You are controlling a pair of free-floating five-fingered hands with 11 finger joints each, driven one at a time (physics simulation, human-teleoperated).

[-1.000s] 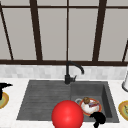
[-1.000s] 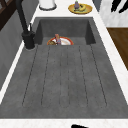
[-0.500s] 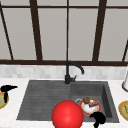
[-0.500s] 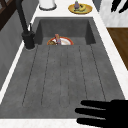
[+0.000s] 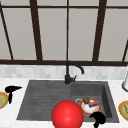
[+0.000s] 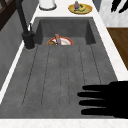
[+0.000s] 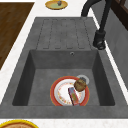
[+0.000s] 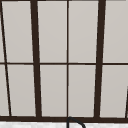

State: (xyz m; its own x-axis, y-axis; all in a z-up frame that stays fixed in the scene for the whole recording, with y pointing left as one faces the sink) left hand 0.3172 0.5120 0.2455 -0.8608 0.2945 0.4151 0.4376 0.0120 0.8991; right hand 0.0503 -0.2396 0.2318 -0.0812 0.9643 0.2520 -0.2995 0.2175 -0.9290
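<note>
Window (image 8: 67, 60) with dark mullions spans the wall behind the sink, seen in the front and upper views. Below it, the grey sink (image 5: 40, 100): ribbed drainboard on the left, deep basin on the right, white counter (image 6: 110, 47) all round. Black faucet (image 5: 71, 72) stands at the back edge, between drainboard and basin.

Red ball (image 5: 67, 115) sits at the front edge of the sink in the front view, overlapping drainboard and basin; whether it touches anything cannot be told.

Left hand (image 5: 11, 90) hangs over the counter left of the drainboard, just beside a yellow plate (image 5: 2, 100) at the frame edge. In the left side view its fingers (image 6: 100, 102) are straight and spread, reaching over the near end of the drainboard, holding nothing.

Right hand (image 5: 98, 117) is held up in front of the counter, away from the red-rimmed plate (image 7: 68, 92). Finger state cannot be told.

That plate lies flat on the basin floor, carrying a brown round item (image 7: 80, 85) and a small packet (image 7: 73, 95); a drain (image 7: 83, 78) shows at its rim.

Another yellow plate (image 6: 80, 8) with food sits on the counter right of the basin, next to a white container (image 6: 47, 3).
</note>
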